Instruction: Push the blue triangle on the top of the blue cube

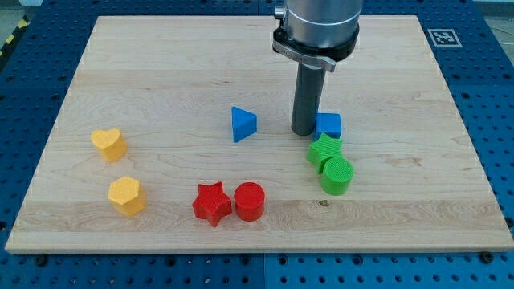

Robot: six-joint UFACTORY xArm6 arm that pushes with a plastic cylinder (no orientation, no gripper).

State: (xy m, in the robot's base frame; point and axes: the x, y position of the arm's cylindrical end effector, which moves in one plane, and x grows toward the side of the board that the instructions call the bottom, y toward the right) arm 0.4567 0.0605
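Observation:
The blue triangle (242,124) lies near the middle of the wooden board (161,72). The blue cube (328,125) lies to its right, partly hidden behind the rod. My tip (303,131) rests on the board between them, right against the cube's left side and well to the right of the triangle. The rod hangs from the grey arm head at the view's top.
A green star (324,150) and a green cylinder (336,175) sit just below the blue cube. A red star (212,203) and a red cylinder (249,201) lie at the bottom centre. A yellow heart (108,144) and a yellow hexagon (126,195) lie at the left.

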